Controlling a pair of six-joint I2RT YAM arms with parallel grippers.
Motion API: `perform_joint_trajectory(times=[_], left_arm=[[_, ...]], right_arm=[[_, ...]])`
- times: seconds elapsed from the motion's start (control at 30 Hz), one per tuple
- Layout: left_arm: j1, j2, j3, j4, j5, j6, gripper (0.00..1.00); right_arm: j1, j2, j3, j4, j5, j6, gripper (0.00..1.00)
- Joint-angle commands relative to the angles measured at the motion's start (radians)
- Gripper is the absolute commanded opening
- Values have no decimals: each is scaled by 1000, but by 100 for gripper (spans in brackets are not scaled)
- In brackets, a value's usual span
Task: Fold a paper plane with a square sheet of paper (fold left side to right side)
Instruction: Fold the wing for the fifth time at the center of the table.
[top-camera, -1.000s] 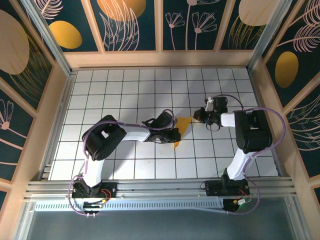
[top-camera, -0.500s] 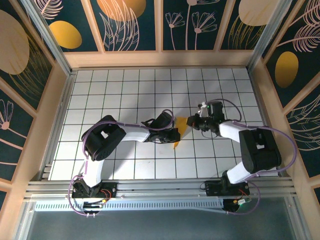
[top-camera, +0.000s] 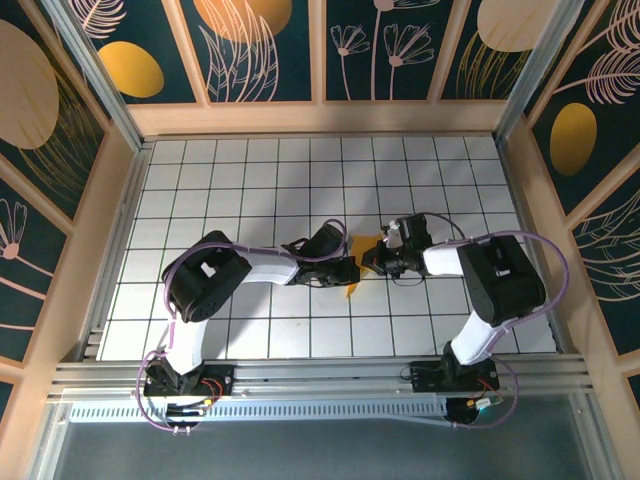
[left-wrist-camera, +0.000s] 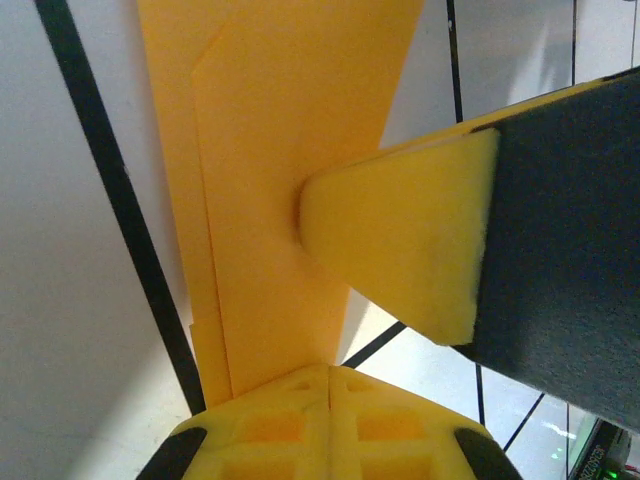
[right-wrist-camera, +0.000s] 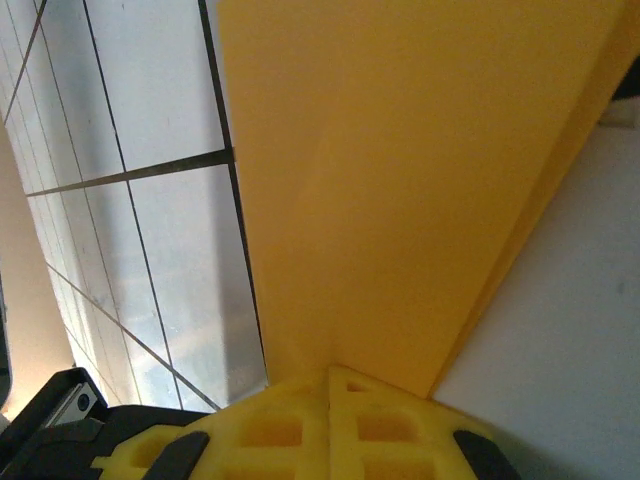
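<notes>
Left gripper and right gripper both closed, empty; tips resting on folded yellow-orange paper; gridded table.

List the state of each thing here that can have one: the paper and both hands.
paper: folded into a narrow, layered shape, lying on the table under the tips of both hands.
left hand: shut, tips down on the paper.
right hand: shut, tips down on the paper.
</notes>
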Motion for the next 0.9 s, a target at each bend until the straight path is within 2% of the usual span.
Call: perform_joint_trajectory(times=[0.0, 0.23, 0.57, 0.87], left_arm=[[9, -6, -25, -115, -14, -5, 1], [18, -54, 33, -100, 75, 0, 7], [17, -92, -47, 32, 200, -80, 5], [15, -51, -41, 0, 187, -65, 4]], right_arm=[[6, 31, 20, -57, 53, -35, 0], [7, 74, 20, -81, 72, -60, 0], [7, 93, 28, -99, 96, -76, 0], [7, 99, 31, -108, 104, -83, 0]])
